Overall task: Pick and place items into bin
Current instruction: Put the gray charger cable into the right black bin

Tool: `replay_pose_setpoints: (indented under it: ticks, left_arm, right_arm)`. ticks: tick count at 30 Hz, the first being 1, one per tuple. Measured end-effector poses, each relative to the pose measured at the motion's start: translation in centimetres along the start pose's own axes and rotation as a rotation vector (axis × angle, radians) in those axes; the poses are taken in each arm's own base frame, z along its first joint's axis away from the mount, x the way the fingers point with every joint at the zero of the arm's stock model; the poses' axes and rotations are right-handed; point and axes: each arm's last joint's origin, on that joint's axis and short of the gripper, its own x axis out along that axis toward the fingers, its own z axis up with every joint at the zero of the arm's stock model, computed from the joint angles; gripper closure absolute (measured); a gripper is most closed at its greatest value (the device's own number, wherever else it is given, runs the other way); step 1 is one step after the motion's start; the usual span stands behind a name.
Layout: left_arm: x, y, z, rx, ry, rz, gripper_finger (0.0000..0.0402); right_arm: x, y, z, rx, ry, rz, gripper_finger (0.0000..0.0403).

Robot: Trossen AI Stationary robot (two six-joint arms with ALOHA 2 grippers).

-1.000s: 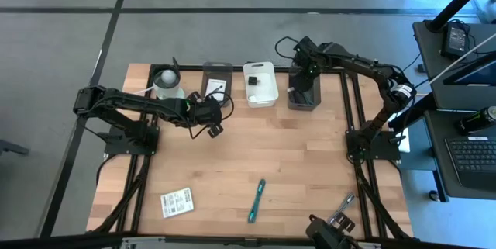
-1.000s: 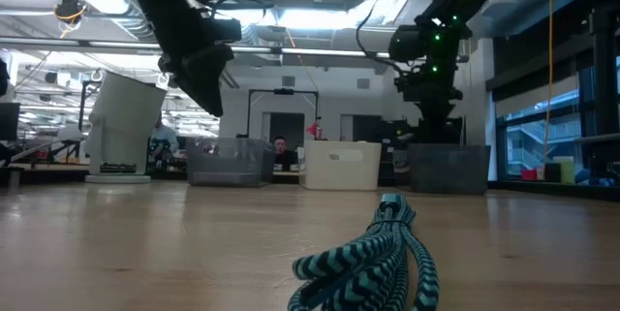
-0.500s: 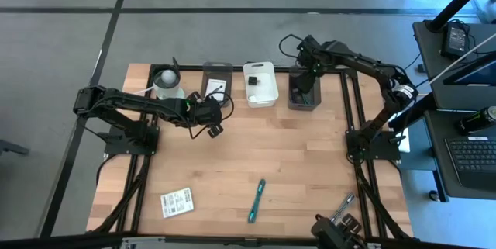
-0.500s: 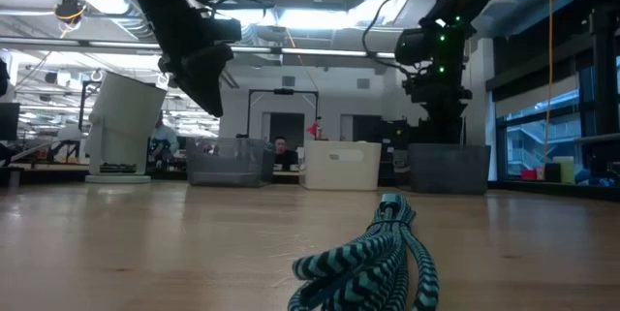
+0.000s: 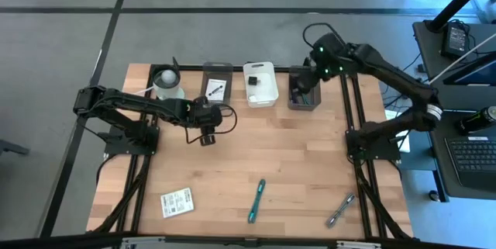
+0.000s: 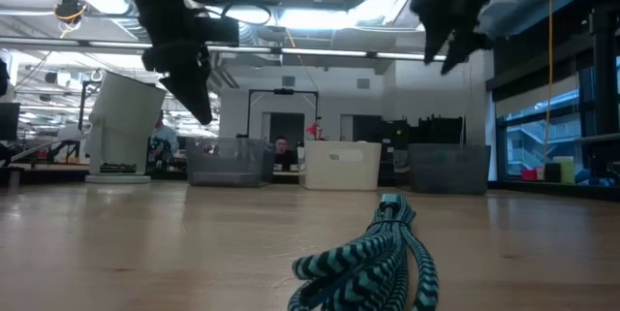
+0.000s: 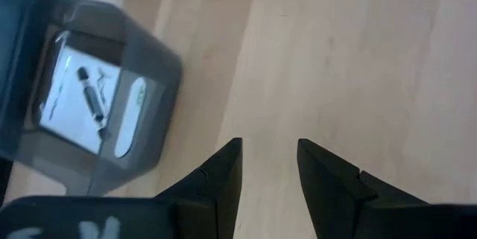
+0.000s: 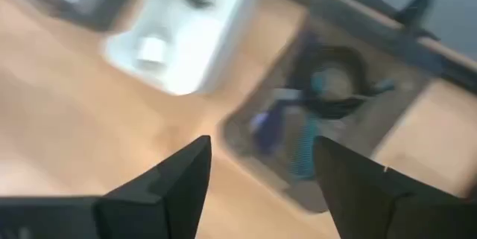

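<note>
1. The right gripper [image 5: 308, 76] hangs above the dark bin [image 5: 302, 98] at the table's far edge. Its fingers [image 8: 168, 187] stand wide apart with nothing between them.
2. Below and just ahead of that gripper, the dark bin [image 8: 328, 112] holds a black coiled cable [image 8: 339, 83], a teal-handled tool [image 8: 302, 146] and a purple tool [image 8: 264, 123], lying together in a blurred heap.
3. Beside the dark bin, toward the left arm, sits a white bin [image 5: 260, 84] with a small black cube [image 5: 253, 81] inside.
4. The left gripper [image 5: 206, 137] hovers over bare wood, just in front of a clear bin [image 5: 216, 82]. Its fingers [image 7: 223, 176] are parted by a narrow gap and hold nothing.
5. Off to the side of the left gripper's fingers, the clear bin [image 7: 112, 105] holds a white printed packet [image 7: 86, 101].
6. Well away from both grippers, near the table's front edge, three items lie on the wood: a white card [image 5: 177, 202] toward the left arm's side, a teal braided cord bundle near the middle, and a silver metal piece [image 5: 340, 210] toward the right arm's side.
7. A white lamp with a bulb [image 5: 167, 82] stands at the far edge beyond the left gripper, next to the clear bin.
</note>
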Motion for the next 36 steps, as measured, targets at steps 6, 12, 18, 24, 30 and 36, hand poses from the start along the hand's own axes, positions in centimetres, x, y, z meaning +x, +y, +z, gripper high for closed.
replay_pose_setpoints:
  ticks: [6, 12, 18, 24, 30, 36]
  left_arm:
    - [-0.2, 0.0, -0.2, 0.084, 0.018, -0.047, 0.0277]
    - [-1.7, 0.1, -1.0, 0.13, -0.003, -0.09, 0.0277]
    - [-3.2, 0.5, -3.1, 0.132, -0.081, -0.121, 0.0277]
    - [-4.3, 1.0, -5.0, 0.095, -0.128, -0.172, 0.0277]
    - [-5.4, 1.4, -5.8, 0.076, -0.177, -0.202, 0.0277]
    - [-5.9, 1.6, -5.9, 0.051, -0.2, -0.212, 0.0277]
  right_arm:
    - [-2.1, 6.4, -3.3, 0.007, -0.079, 0.132, 0.0168]
    - [-2.2, 11.8, -8.0, 0.081, -0.049, 0.139, 0.0188]
    - [-0.6, 15.1, -13.3, 0.219, 0.158, 0.024, 0.0203]
    - [0.7, 17.0, -18.7, 0.353, 0.312, -0.199, 0.0198]
    - [0.6, 18.3, -24.2, 0.396, 0.39, -0.344, 0.0181]
    - [-0.8, 18.6, -29.6, 0.479, 0.467, -0.448, 0.0166]
